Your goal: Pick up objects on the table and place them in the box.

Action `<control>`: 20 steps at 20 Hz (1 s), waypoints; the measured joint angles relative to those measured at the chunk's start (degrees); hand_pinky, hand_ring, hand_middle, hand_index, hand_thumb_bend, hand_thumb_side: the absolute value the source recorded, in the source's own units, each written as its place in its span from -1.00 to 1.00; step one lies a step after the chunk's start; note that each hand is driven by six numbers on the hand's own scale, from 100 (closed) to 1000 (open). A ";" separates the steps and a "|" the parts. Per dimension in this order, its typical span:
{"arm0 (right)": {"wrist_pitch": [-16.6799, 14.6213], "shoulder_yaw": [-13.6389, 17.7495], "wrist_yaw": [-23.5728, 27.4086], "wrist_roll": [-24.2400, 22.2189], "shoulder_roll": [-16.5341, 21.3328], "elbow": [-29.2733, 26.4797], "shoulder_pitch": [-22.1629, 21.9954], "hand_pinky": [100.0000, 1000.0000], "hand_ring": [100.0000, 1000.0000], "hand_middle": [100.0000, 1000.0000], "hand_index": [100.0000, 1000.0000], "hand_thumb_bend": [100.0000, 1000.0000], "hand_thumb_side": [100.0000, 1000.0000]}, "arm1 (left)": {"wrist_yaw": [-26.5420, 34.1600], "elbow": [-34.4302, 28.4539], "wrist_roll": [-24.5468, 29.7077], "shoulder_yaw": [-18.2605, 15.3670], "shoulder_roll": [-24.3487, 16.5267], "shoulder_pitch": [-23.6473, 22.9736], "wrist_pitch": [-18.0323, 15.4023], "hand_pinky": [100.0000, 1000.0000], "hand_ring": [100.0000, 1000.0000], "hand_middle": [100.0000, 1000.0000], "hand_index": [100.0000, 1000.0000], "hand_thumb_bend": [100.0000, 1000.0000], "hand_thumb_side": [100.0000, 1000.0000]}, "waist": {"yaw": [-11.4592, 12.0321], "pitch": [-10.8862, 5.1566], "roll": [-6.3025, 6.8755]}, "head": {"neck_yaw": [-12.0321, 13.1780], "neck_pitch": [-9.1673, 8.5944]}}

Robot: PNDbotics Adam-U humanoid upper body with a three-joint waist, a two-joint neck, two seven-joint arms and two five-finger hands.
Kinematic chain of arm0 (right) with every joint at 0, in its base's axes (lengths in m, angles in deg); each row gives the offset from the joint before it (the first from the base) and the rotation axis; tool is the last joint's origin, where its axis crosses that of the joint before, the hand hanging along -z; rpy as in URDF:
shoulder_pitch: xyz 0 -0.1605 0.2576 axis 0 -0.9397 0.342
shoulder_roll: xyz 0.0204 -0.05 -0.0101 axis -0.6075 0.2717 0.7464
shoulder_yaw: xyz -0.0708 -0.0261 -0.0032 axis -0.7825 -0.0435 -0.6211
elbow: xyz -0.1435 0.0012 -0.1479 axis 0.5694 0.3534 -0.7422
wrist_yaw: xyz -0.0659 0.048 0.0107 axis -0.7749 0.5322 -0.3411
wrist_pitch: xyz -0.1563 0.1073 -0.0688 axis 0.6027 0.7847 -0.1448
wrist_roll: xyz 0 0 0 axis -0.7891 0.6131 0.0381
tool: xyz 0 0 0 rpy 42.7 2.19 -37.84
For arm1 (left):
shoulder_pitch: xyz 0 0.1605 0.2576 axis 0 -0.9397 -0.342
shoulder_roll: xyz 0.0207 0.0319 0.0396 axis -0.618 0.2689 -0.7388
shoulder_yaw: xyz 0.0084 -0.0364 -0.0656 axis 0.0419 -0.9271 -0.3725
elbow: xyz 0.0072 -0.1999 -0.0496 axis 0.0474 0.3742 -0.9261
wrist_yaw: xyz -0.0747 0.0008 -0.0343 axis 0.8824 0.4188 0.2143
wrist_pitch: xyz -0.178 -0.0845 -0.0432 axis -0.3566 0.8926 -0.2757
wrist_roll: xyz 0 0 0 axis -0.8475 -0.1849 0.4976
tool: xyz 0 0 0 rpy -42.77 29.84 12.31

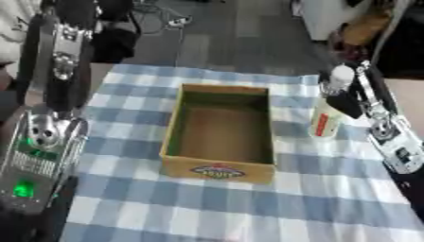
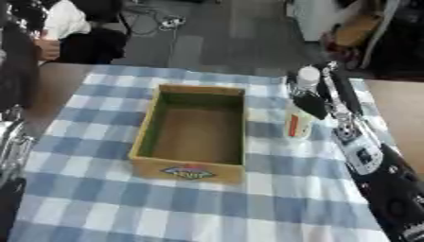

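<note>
No text can be read. The box (image 1: 218, 168) bears a coloured oval emblem on its near wall, lettering illegible. The bottle (image 1: 329, 118) carries a red label stripe, unreadable.

The box (image 1: 219, 130) looks like plain brown cardboard, matt, with a printed coloured label on its front wall. The table (image 1: 331, 198) is covered by a cloth in blue and white checks, soft and without shine. The bottle (image 1: 329, 113) seems to be plastic, pale and a little glossy, with a white cap and a red strip on its label. The right hand (image 2: 312, 105) on it is black and matt. The arms show black casing with silver, shiny metal joints.
</note>
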 measured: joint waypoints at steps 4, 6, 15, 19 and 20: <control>1.74 -1.19 7.29 -3.70 1.00 -3.08 1.16 -1.00 -1.00 -1.00 -1.00 -1.00 -0.14 | 0.00 0.00 0.05 0.02 0.00 -0.04 0.05 0.87 0.54 0.77 0.93 0.15 0.76 | -0.02 -0.21 -0.17 | 0.01 0.30; 2.97 -2.03 11.49 -5.66 1.40 -4.85 2.03 -1.00 -1.00 -1.00 -1.00 -1.00 -0.14 | 0.00 0.00 0.11 0.02 0.00 -0.08 0.11 0.87 0.54 0.77 0.93 0.15 0.76 | -0.02 -0.39 -0.28 | 0.01 0.56; 7.38 -5.68 24.50 -11.80 2.83 -12.27 3.94 -1.00 -1.00 -1.00 -1.00 -1.00 -0.14 | 0.00 0.00 0.26 0.34 0.00 0.08 0.16 0.87 0.54 0.77 0.93 0.15 0.76 | 0.77 -0.40 -0.53 | 0.44 1.85; 8.72 -6.79 27.80 -13.64 2.82 -13.45 5.84 -1.00 -1.00 -1.00 -1.00 -1.00 -0.13 | 0.20 0.00 0.46 0.68 0.27 0.65 -0.01 0.86 0.54 0.77 0.93 0.16 0.76 | 1.47 -0.19 -0.80 | 0.44 2.11; 8.95 -7.02 28.27 -13.99 2.81 -13.45 6.10 -1.00 -1.00 -1.00 -1.00 -1.00 -0.12 | 0.26 0.00 0.50 0.69 0.52 0.66 -0.05 0.86 0.54 0.77 0.93 0.16 0.76 | 1.62 -0.09 -0.83 | 0.44 2.17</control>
